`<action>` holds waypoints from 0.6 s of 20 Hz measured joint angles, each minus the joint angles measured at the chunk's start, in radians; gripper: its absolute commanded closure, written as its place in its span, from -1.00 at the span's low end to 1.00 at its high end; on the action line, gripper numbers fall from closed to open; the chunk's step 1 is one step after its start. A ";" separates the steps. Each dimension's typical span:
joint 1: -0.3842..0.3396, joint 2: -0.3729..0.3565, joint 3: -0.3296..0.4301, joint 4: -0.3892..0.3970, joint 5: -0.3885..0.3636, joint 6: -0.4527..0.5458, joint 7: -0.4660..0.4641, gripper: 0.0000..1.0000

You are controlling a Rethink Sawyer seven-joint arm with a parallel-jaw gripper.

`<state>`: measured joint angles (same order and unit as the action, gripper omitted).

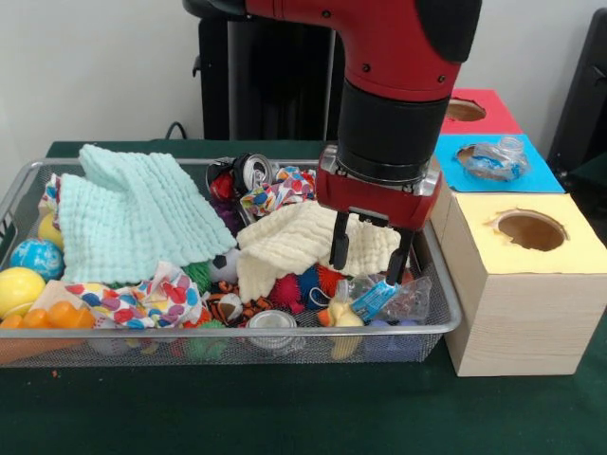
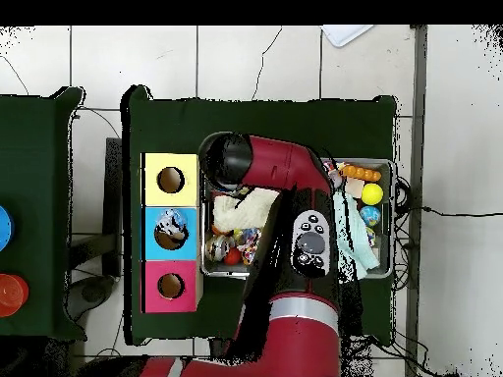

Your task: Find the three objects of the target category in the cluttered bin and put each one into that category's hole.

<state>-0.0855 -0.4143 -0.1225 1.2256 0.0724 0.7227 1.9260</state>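
The pincer [image 1: 371, 258] hangs over the bin [image 1: 446, 318] at the end nearest the boxes, its two dark fingers [image 1: 339, 248] spread wide with nothing between them, presumably readied to drop on a target. Just below and slightly toward the camera lies a crushed clear bottle [image 1: 384, 296] with a blue label, half buried among toys at the bin's front corner (the likely next pick). A cream cloth [image 1: 294, 246] sits behind the fingers, perhaps hiding more. Off to the box side, another bottle [image 1: 493, 159] rests across the blue-surround hole [image 1: 467, 154], lodged on top, not dropped through.
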 measured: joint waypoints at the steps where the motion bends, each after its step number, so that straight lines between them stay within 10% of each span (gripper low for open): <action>1: 0.000 0.000 0.000 0.003 0.001 0.000 0.000 -1.00; 12: -0.036 0.026 0.011 0.030 0.000 -0.012 0.000 -1.00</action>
<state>-0.1215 -0.3884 -0.1111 1.2556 0.0724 0.7109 1.9260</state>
